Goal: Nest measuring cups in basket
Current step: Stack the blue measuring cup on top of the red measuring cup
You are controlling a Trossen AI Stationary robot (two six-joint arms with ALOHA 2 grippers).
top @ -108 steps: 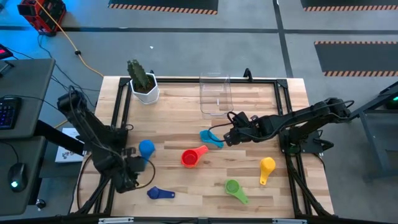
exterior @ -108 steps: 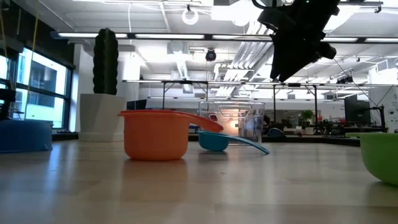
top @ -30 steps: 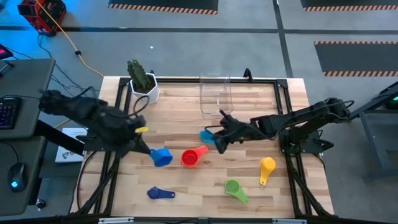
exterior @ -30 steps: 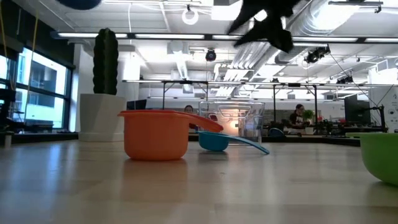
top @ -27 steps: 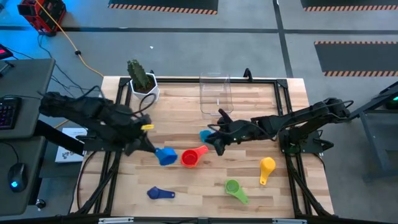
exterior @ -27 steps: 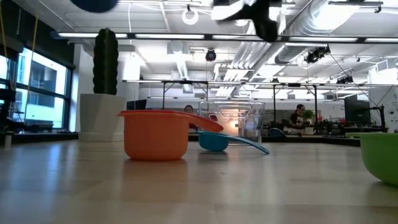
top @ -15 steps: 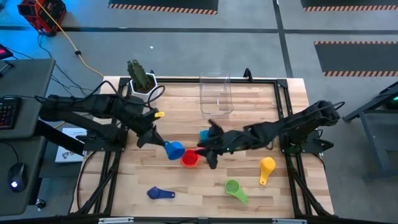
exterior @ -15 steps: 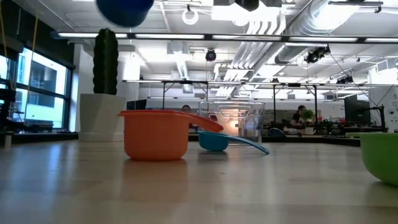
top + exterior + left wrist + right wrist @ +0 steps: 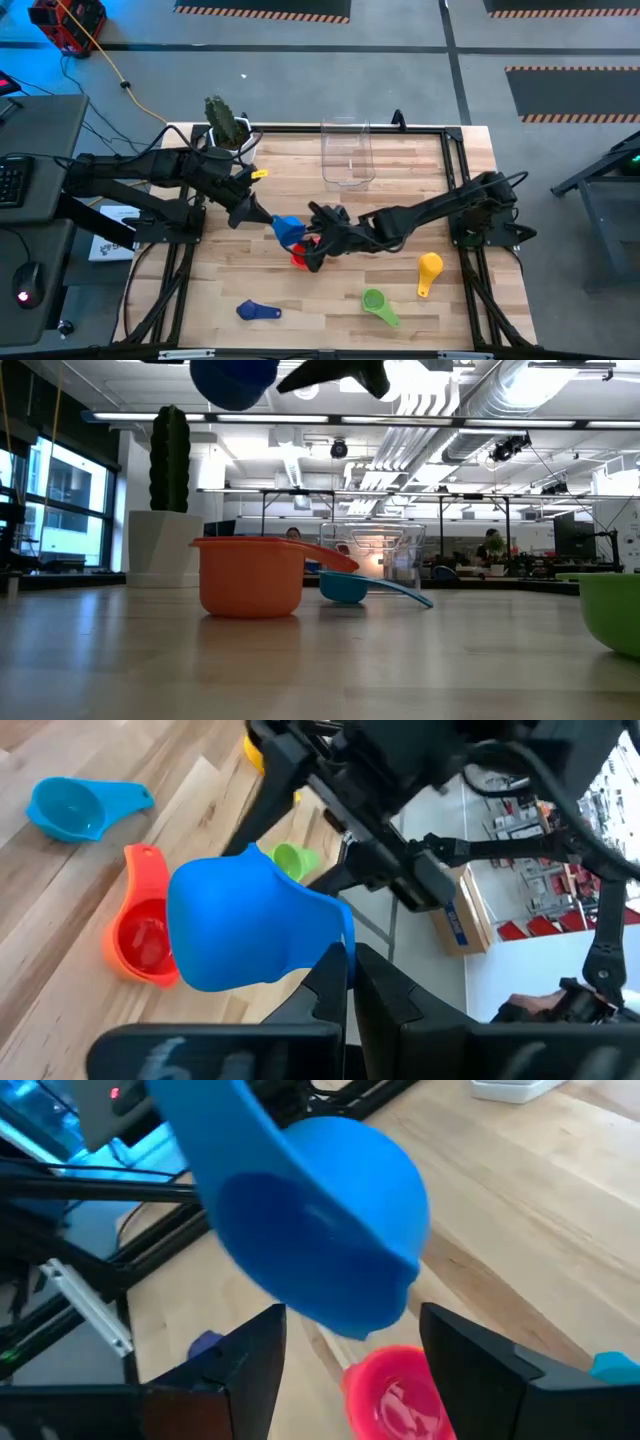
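Left gripper (image 9: 262, 217) carried blue cup (image 9: 288, 230) toward right gripper (image 9: 312, 247).

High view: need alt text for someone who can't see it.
Over a wooden table, the left gripper holds a blue cup in the air above a red cup, with the right gripper open close beside it. A clear basket stands at the far edge.

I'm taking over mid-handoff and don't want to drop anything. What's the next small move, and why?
Probably close the right gripper on the blue cup. The left gripper holds that cup by its handle in the air above the red cup, and the right gripper's open fingers sit just below the bowl, so it is not gripped yet.
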